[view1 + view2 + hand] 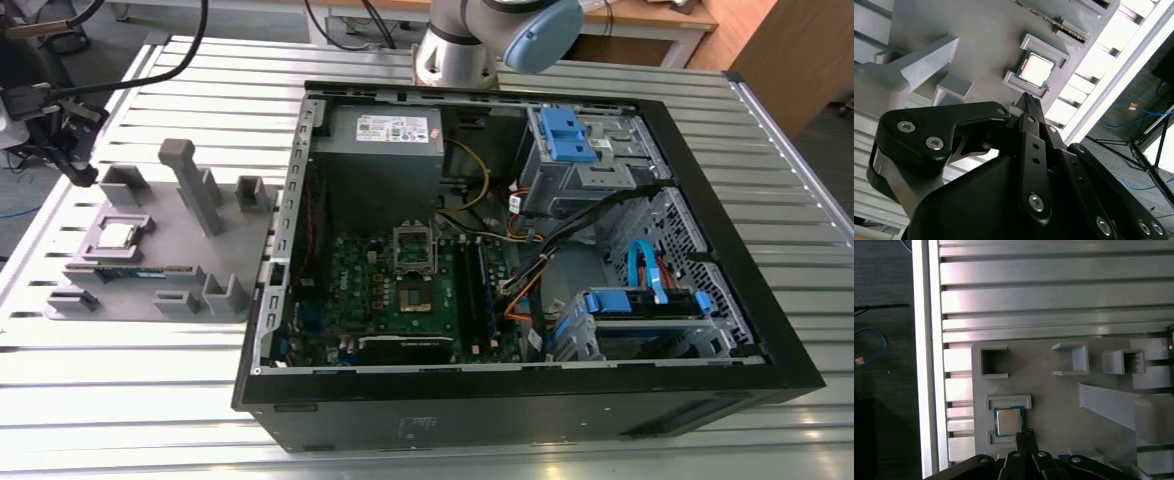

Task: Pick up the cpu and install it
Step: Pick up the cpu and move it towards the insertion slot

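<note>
The cpu (118,235) is a small silvery square with a green rim, lying flat in a recess of the grey holder block (167,255) at the exterior view's left. Both wrist views show it just beyond my fingertips: cpu (1035,69), cpu (1008,421). My gripper (1030,100) hangs above the holder block near the chip without touching it, its black fingers pressed together and holding nothing. The same gripper (1024,434) tip sits beside the chip's edge. The open computer case (534,385) shows its green motherboard (400,290).
The holder block carries a tall grey post (187,180), several upright brackets and a green memory stick (134,270). Inside the case are a grey power supply (384,130), blue drive bays (574,140) and loose cables. The slatted metal table's edge (929,365) runs close to the block.
</note>
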You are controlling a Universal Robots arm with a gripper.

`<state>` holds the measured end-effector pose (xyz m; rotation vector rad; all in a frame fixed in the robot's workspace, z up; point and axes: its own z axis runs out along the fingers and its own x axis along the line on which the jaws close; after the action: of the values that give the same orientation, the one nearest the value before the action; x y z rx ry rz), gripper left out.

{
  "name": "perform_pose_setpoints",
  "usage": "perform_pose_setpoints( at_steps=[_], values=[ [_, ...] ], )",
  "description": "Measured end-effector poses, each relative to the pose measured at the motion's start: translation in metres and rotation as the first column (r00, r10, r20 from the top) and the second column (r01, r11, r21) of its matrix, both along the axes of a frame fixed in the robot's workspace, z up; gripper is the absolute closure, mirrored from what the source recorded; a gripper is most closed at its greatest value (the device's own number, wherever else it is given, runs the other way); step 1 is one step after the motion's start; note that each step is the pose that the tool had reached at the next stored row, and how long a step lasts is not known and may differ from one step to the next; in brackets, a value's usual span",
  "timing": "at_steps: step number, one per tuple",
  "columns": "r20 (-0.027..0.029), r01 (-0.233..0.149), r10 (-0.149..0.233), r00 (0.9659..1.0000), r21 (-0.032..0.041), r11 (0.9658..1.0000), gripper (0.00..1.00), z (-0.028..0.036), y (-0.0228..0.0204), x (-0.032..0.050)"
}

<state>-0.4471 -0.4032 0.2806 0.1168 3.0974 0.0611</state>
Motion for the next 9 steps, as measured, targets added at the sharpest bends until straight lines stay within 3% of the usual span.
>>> perform_pose_setpoints(
  at_steps=[9],
  values=[
    [0.0,0.0,0.0,1.0,0.0,1.0,0.89,-0.0004,0.0,0.0]
  ],
)
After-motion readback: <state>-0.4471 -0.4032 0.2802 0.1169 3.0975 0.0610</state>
